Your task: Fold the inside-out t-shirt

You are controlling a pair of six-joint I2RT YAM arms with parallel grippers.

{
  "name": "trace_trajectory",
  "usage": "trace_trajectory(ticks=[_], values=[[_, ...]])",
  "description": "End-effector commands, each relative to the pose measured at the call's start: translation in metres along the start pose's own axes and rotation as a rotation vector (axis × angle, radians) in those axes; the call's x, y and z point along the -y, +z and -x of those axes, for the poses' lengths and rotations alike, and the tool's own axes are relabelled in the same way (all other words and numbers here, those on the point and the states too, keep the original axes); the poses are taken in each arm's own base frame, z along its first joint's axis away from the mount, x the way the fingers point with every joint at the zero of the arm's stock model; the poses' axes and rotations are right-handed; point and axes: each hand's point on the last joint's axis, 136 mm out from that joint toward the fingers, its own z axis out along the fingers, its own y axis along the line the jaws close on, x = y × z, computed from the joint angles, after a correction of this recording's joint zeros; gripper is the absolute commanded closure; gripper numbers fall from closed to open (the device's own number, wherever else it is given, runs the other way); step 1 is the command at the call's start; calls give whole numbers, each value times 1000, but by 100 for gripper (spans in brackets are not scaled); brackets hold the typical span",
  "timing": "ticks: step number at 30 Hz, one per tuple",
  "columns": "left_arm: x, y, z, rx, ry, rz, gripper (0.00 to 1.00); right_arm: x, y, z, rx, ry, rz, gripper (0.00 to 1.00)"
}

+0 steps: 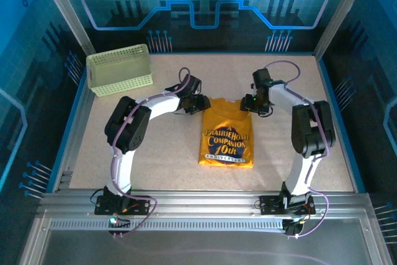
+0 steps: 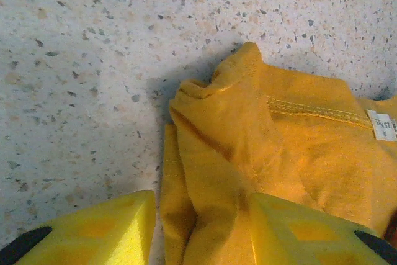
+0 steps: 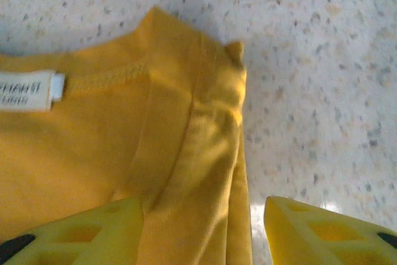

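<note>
Left gripper (image 2: 201, 240): jaws partly apart, straddling the far-left corner of the t-shirt (image 1: 227, 134); one yellow finger (image 2: 93, 231) was over bare table (image 1: 155, 159), the other over cloth. Nothing was pinched.

Right gripper (image 3: 205, 234): jaws partly apart over the far-right corner, likewise one finger over cloth and one over table, gripping nothing.

T-shirt: mustard-yellow, lying flat at the table's middle as a narrow rectangle with the sides folded in. Its long axis ran near to far, with the collar end and white neck label (image 3: 28, 90) toward the back wall, between the grippers. Dark-outlined yellow lettering faced up.

Lattice basket (image 1: 119, 69): pale green, at the far-left corner, well apart from the shirt.
</note>
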Motion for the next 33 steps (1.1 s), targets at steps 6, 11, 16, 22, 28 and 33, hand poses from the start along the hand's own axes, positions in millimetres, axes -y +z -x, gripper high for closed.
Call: trace_trajectory(ticks=[6, 11, 16, 22, 28, 33], values=[[7, 19, -12, -53, -22, -25, 59, -4, 23, 12, -50, -9, 28, 48], [10, 24, -18, -63, -8, -15, 60, 0, 35, -2, -99, 16, -26, 52], [7, 23, -18, -52, -15, -8, 61, 3, 35, -7, -110, 20, -89, 58], [1, 12, -15, -16, -24, 7, 61, -3, 32, -4, -84, 13, -71, 80], [-9, -6, -9, 46, -50, 46, 61, 1, 29, -4, -68, -6, -87, 90], [5, 3, -19, 29, -39, 47, 59, 2, 31, -6, -63, -10, -91, 92]])
